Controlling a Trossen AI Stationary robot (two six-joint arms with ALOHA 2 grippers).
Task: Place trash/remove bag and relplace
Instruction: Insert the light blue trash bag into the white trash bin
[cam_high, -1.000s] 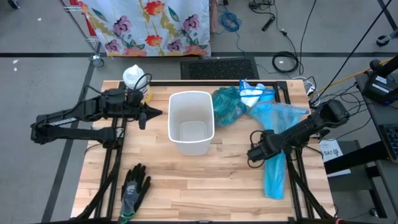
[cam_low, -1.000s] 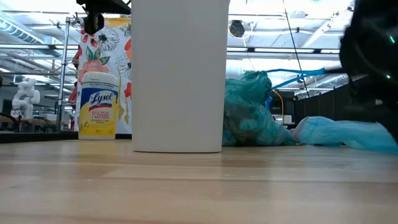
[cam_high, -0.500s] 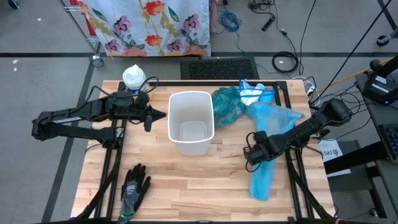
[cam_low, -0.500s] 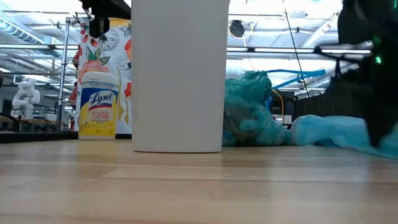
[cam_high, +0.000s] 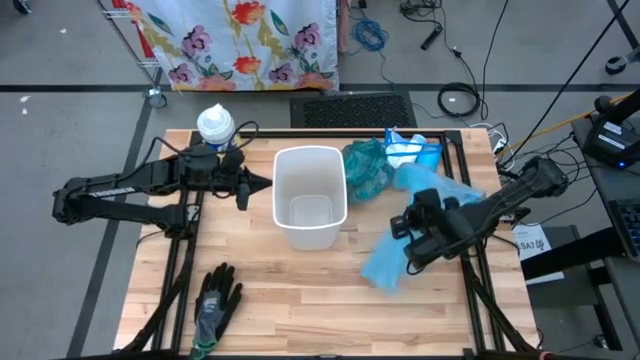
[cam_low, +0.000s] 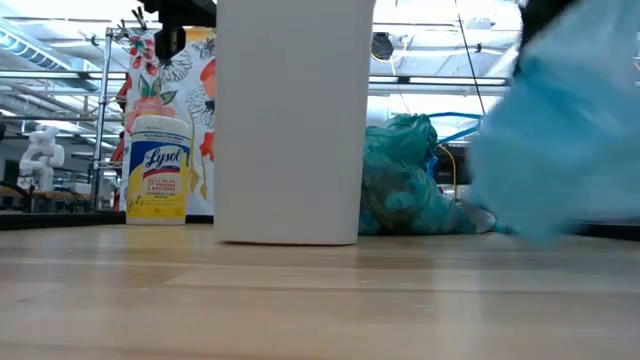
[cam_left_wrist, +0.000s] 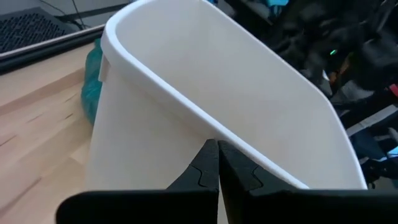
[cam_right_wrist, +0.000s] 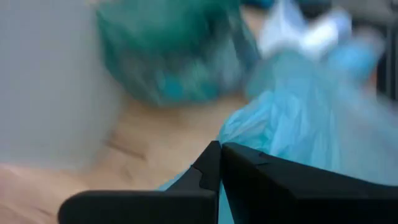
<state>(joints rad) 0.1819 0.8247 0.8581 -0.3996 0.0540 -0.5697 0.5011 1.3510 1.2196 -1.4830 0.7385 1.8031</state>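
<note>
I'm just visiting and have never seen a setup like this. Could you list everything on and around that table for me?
Bin: one, white, no bag in it, upright at the table's middle.
Filled bag: one, teal, tied, beside the bin toward the right arm.
Fresh bag: one, light blue, lifted off the table by the right tool.
Bag packet: one, blue and white, at the far edge behind the fresh bag.
Wipes canister: one, yellow with a white lid, far corner on the left arm's side.
Glove: one, black and grey, flat at the near edge.
Table: one, pale wood.
Floral cloth: one, hanging beyond the table.
Left tool: shut, close beside the bin's rim.
Right tool: shut on the fresh bag.
</note>
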